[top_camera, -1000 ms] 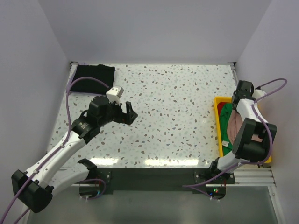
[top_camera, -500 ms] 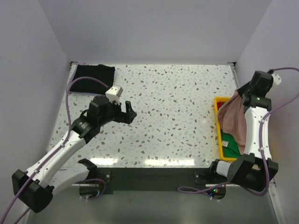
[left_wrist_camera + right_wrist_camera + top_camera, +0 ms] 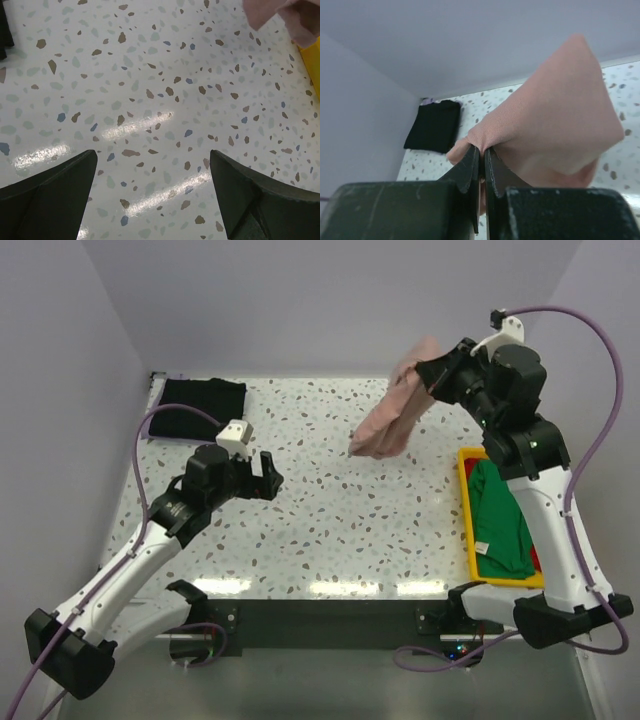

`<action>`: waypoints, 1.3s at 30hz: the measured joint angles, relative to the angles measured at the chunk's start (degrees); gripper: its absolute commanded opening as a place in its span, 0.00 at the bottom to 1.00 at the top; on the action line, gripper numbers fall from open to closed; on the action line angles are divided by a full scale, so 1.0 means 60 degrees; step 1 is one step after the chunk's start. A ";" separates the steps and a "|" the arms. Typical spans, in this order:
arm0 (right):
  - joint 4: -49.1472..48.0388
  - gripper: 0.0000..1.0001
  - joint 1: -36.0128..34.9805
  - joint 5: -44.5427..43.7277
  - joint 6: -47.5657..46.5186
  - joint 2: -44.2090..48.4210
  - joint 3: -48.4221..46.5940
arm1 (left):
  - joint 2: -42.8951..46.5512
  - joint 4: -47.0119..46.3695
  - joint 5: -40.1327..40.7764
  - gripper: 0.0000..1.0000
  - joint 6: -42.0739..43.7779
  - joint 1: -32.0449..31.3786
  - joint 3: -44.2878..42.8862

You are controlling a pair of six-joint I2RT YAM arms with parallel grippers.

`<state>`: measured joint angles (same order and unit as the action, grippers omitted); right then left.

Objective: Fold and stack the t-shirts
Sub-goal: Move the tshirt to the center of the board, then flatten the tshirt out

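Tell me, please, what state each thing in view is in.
pink shirt: bunched, hanging in the air.
black shirt: folded, at the far left corner.
green shirt: crumpled in the bin.
left gripper: open, empty.
right gripper: shut on the pink shirt.

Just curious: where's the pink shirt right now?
In the top view the pink shirt hangs from the right gripper above the far right of the table, near the yellow bin.

text: none legible | labels: none legible | numbers, signs: none legible in any view
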<state>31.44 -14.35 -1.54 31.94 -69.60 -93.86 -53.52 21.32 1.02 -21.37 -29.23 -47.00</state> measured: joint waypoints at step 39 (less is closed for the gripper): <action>-0.1723 0.59 -0.5315 -0.1861 0.1078 -0.0608 0.9009 | 0.0878 0.0142 0.1457 0.66 -0.5300 -0.0481 0.4258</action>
<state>21.10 -46.24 -12.71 38.41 -73.25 -39.81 -48.25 22.17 9.76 -53.17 -32.12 -21.45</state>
